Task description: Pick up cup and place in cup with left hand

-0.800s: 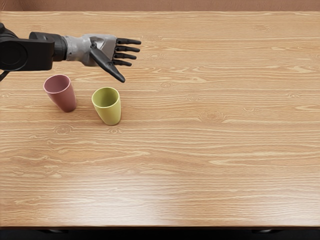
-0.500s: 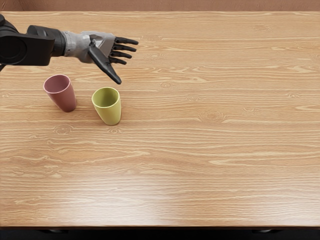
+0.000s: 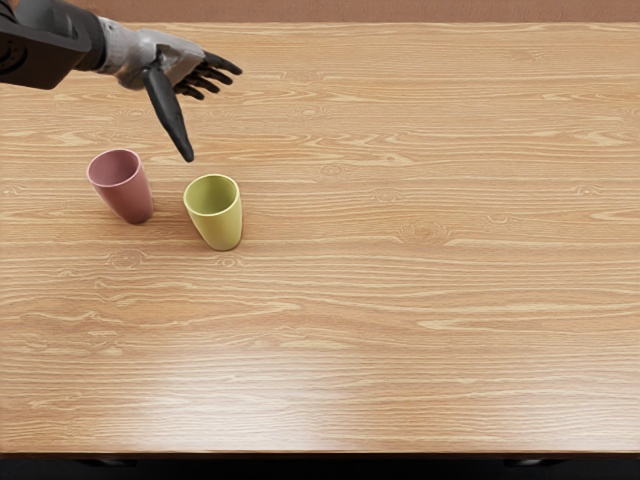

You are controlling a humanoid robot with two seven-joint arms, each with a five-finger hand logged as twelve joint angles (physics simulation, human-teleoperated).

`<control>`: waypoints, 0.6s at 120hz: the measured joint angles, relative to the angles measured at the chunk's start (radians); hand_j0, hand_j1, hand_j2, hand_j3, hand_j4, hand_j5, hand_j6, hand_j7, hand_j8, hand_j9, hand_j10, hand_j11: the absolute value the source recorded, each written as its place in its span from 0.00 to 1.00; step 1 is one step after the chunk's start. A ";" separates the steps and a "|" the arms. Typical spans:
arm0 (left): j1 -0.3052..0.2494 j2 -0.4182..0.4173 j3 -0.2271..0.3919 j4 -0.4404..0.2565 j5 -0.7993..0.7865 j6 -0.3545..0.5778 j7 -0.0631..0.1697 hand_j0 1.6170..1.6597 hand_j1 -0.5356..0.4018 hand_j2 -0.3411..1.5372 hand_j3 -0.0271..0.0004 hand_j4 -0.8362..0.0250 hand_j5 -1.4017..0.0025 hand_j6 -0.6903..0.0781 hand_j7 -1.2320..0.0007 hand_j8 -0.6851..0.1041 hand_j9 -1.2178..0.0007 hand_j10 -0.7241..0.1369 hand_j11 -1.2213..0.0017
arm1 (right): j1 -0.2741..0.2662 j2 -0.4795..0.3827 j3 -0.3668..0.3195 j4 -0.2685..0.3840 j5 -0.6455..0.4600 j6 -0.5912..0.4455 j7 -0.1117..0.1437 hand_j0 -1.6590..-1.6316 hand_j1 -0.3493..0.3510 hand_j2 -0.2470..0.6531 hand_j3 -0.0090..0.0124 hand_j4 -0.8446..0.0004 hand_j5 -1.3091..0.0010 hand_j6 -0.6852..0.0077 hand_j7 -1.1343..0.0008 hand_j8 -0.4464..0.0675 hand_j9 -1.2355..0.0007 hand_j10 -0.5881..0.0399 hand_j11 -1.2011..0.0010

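L. hand [image 3: 165,60] empty, fingers spread. Green cup [image 3: 222,226], pink cup [image 3: 128,198] below thumb tip in view (both upright, separate). Grasp, lift, nesting all t.b.d.

A pale wood-grain table [image 3: 420,300] fills most of the frame; a reddish-brown strip [image 3: 400,10] crosses the top; glare whitens the lower left.

It's a simulated space — rendered wooden table [image 3: 420,320].

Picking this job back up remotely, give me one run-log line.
left hand: open, empty | pink cup: upright on table | green cup: upright, not nested
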 joint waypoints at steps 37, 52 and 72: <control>-0.028 0.073 0.046 -0.209 -0.011 0.000 0.002 0.96 0.92 0.18 0.99 0.95 0.98 0.87 0.98 0.84 0.98 0.82 0.98 | 0.000 0.000 0.000 0.000 0.000 0.000 0.000 0.04 0.00 0.27 0.42 1.00 1.00 0.99 1.00 0.87 1.00 0.94 1.00; -0.037 0.070 0.091 -0.250 0.018 0.000 0.002 0.96 0.92 0.18 0.99 0.95 0.98 0.87 0.98 0.84 0.98 0.82 0.98 | 0.000 0.000 0.000 0.000 0.000 0.000 0.000 0.04 0.00 0.27 0.42 1.00 1.00 0.99 1.00 0.87 1.00 0.94 1.00; -0.061 0.070 0.164 -0.319 0.074 0.000 0.001 0.96 0.92 0.18 0.99 0.95 0.98 0.87 0.98 0.84 0.98 0.82 0.98 | 0.000 0.000 0.000 0.000 0.000 0.000 0.000 0.04 0.00 0.27 0.42 1.00 1.00 0.99 1.00 0.87 1.00 0.94 1.00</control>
